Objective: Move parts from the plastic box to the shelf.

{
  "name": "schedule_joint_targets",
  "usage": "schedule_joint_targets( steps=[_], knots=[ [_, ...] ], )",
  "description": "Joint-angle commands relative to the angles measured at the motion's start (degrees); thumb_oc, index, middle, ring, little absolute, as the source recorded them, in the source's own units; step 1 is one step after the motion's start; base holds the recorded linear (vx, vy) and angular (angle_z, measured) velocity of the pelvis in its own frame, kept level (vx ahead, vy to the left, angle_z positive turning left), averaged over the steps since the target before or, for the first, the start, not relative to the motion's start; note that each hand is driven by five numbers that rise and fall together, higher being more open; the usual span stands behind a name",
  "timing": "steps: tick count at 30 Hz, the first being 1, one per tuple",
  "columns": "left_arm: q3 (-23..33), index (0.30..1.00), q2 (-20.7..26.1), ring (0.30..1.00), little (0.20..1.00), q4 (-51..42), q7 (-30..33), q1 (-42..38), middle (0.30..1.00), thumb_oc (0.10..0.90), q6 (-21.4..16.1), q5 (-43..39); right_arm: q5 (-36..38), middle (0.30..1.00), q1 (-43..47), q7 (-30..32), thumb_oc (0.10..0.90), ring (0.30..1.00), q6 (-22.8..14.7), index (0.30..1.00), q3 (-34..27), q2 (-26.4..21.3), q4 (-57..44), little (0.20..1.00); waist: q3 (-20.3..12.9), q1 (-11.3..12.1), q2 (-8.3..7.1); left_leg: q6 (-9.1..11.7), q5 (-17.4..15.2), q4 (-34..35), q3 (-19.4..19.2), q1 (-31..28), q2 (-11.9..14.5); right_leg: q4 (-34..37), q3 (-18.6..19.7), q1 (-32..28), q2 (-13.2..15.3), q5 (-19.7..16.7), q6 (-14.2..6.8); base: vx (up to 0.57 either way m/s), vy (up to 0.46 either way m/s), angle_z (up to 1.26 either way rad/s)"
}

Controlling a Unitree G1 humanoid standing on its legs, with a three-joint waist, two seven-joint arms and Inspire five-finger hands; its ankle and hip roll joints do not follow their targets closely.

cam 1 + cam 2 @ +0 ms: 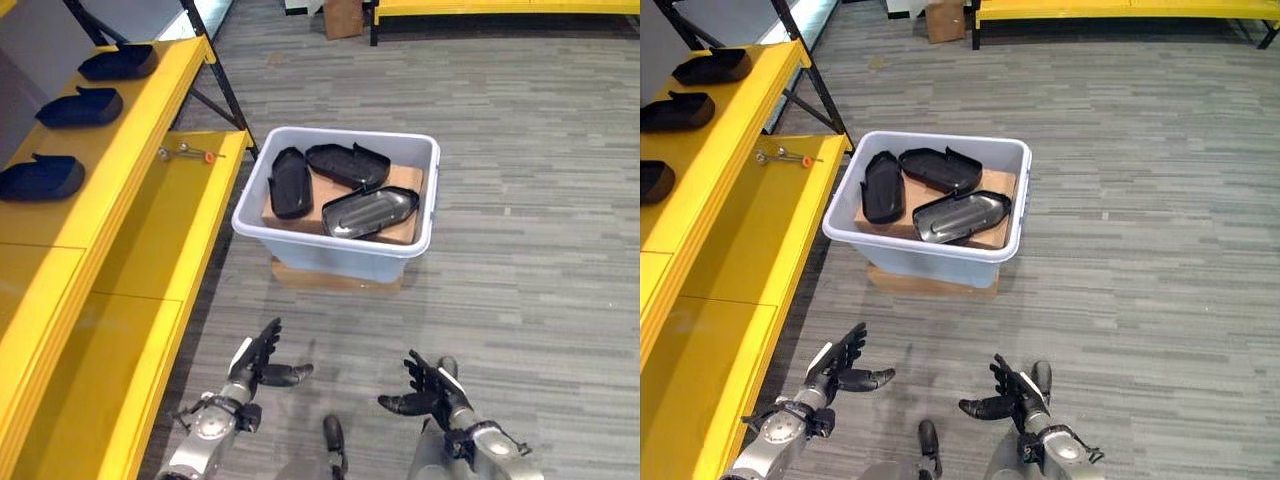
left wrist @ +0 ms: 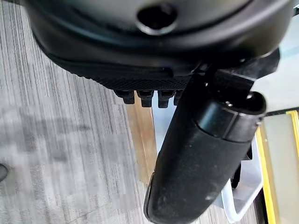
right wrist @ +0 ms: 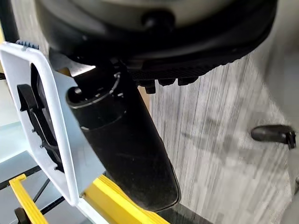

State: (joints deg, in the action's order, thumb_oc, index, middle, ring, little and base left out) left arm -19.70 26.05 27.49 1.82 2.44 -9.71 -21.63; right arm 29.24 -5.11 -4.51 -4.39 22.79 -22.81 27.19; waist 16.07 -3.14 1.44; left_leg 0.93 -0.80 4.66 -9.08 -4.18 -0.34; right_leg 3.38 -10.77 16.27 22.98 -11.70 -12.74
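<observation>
- Your left hand (image 1: 262,362) hangs low over the grey floor (image 1: 520,180), just off the front edge of the yellow shelf (image 1: 140,250). Its fingers are straight and loosely spread, thumb out to the side, holding nothing.
- Your right hand (image 1: 428,391) hangs beside it at about the same height, well apart from the left. Its fingers are also relaxed and fanned open, thumb pointing inward, with nothing in them.
- Both hands sit well short of the plastic box (image 1: 400,255), which stands on the floor ahead of you, between the two hands and slightly further out.
- The box rests on a flat brown board (image 1: 335,279) that pokes out under its near wall, and one corner of the box lies close to the lower shelf's front edge.
- Inside the box you have three black parts lying on cardboard (image 1: 404,180): one part (image 1: 291,184) along the wall nearest the shelf, a second part (image 1: 347,165) toward the far wall, and a third part (image 1: 368,212) against the near wall with its glossy hollow side up.
- On the upper level of the shelf, three more black parts (image 1: 80,107) already lie in a row along its length, each apart from the next.
- A small metal tool (image 1: 184,153) with an orange tip lies at the far end of the lower shelf level.
</observation>
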Motion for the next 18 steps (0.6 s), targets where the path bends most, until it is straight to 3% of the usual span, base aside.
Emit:
schedule_joint_targets(
  steps=[1, 4, 5, 9, 12, 13, 15, 18],
  knots=[
    [1.18, 1.000, 1.31, 1.000, 1.000, -6.23, -0.80, -3.86, 1.000, 0.900, -5.31, 1.97, -1.45, 1.000, 3.69, -0.85, 0.900, 1.000, -3.99, 1.000, -1.90, -1.92, -5.70, 1.000, -4.18, -0.69, -0.87, 2.10, -2.06, -3.79, 1.67, 0.82, 1.47, -4.20, 2.93, -0.47, -1.95, -5.66, -1.20, 0.26, -0.160, 0.46],
    [1.04, 1.000, 0.50, 1.000, 1.000, -6.33, -0.81, -4.25, 1.000, 0.900, -5.43, 1.17, -0.90, 1.000, 4.11, -0.89, 0.900, 1.000, -4.06, 1.000, -2.14, -3.11, -6.03, 1.000, -4.68, -0.92, -0.40, 2.63, -2.89, -5.16, 2.70, 0.65, 2.19, -5.51, 2.04, -0.84, -4.34, -4.02, -0.74, 0.20, -0.156, 0.16],
    [0.49, 1.000, 0.10, 1.000, 1.000, -6.31, -0.69, -5.01, 1.000, 0.900, -5.39, 0.82, -0.22, 1.000, 4.32, -0.51, 0.900, 1.000, -4.48, 1.000, -2.68, -4.02, -6.66, 1.000, -5.29, -1.07, -0.28, 3.61, -2.33, -6.47, 2.69, 1.04, 3.49, -5.91, 0.87, -1.37, -6.43, -1.74, 0.34, 0.31, -0.317, -0.21],
    [-0.22, 1.000, -0.49, 1.000, 1.000, -5.76, -0.31, -6.49, 1.000, 0.900, -5.39, 0.29, 0.97, 1.000, 4.90, 0.33, 0.900, 1.000, -5.21, 1.000, -3.06, -4.27, -6.24, 1.000, -5.94, -1.38, -0.73, 5.94, -0.37, -12.79, 1.80, 3.59, 5.71, -5.51, -0.66, -2.63, -9.37, 1.19, 2.78, 0.16, -0.218, 0.11],
    [-0.18, 1.000, -0.79, 1.000, 1.000, -6.01, -0.25, -6.61, 1.000, 0.900, -5.35, -0.74, 2.01, 1.000, 5.41, 0.81, 0.900, 1.000, -5.55, 1.000, -2.81, -4.40, -5.91, 1.000, -5.26, -0.62, -2.33, 8.17, 3.23, -25.35, 2.31, 8.47, 6.34, -4.37, -1.77, -5.66, -10.99, 2.97, 4.97, 0.15, -0.225, 0.19],
    [-0.03, 1.000, -0.86, 1.000, 1.000, -6.09, -0.34, -6.41, 1.000, 0.900, -5.33, -1.20, 2.59, 1.000, 5.47, 0.91, 0.900, 1.000, -5.68, 1.000, -2.78, -4.63, -6.03, 1.000, -4.02, 0.20, -3.65, 9.55, 5.37, -34.26, 3.47, 11.85, 5.47, -3.83, -2.48, -7.69, -11.69, 4.17, 6.41, 0.19, -0.282, -0.12],
    [0.19, 1.000, -0.43, 1.000, 1.000, -6.27, -0.41, -5.95, 1.000, 0.900, -5.15, -1.23, 2.53, 1.000, 5.36, 0.96, 0.900, 1.000, -5.56, 1.000, -2.55, -4.87, -5.88, 1.000, -3.11, 1.08, -4.84, 10.47, 6.95, -40.64, 3.95, 13.86, 5.50, -3.70, -3.11, -9.57, -12.30, 5.48, 7.55, 0.18, -0.205, -0.08],
    [0.53, 1.000, 0.30, 1.000, 1.000, -6.37, -0.48, -5.21, 1.000, 0.900, -4.82, -1.61, 3.08, 1.000, 5.43, 1.51, 0.900, 1.000, -5.63, 1.000, -2.10, -4.15, -5.27, 1.000, -2.87, 1.90, -4.97, 9.33, 9.33, -34.06, 3.59, 16.07, 8.71, -3.21, -3.68, -11.16, -14.28, 6.92, 8.03, 0.17, -0.060, 0.10]
  ],
)
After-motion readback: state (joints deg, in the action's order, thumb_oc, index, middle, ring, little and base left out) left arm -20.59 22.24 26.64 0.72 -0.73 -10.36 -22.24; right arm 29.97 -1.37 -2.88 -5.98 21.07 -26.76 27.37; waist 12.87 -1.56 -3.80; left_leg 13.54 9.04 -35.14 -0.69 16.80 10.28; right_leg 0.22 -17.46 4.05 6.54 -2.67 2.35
